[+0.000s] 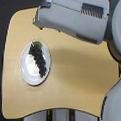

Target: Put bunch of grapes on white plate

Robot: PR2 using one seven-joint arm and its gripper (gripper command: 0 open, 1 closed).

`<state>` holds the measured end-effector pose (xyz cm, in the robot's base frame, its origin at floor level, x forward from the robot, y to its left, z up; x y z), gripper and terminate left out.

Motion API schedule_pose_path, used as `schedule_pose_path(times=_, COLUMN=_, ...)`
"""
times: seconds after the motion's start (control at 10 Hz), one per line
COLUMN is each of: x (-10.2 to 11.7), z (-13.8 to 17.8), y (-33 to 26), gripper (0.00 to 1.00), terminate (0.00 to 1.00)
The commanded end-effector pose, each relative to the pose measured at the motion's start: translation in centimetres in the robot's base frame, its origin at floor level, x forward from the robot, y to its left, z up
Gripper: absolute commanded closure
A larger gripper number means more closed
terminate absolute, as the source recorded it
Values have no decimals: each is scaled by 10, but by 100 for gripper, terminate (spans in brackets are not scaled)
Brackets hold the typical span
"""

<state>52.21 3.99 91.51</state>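
The bunch of grapes point(38, 57), a dark purple-black elongated cluster with a greenish stem end toward the top, lies on the white plate point(27, 70), slanting across its upper right part. The round glossy plate rests on the wooden table's left side in the exterior view. A large grey-white arm segment point(73, 19) reaches across the top of the view, above and to the right of the plate. No gripper fingers show in this view.
The light wooden table point(76, 77) has rounded corners and a curved cut-out at its bottom edge. The robot's white body point(117, 33) fills the exterior view's right. Dark floor surrounds the table at the left.
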Motion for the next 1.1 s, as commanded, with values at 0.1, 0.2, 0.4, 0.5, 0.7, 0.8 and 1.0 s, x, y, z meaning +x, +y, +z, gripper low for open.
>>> schedule_pose_path(times=0.1, x=7, z=4, y=-136, gripper=0, terminate=0)
schedule_pose_path(times=0.2, x=7, z=3, y=-157, gripper=0, terminate=0)
schedule_pose_path(times=0.4, x=5, z=-4, y=-191, gripper=0, terminate=0)
schedule_pose_path(times=0.5, x=3, z=-5, y=-205, gripper=0, terminate=0)
schedule_pose_path(times=0.7, x=-2, z=-8, y=-225, gripper=0, terminate=0)
schedule_pose_path(times=0.8, x=-8, z=-15, y=-247, gripper=0, terminate=0)
schedule_pose_path(times=1.0, x=-12, z=-20, y=-266, gripper=0, terminate=0)
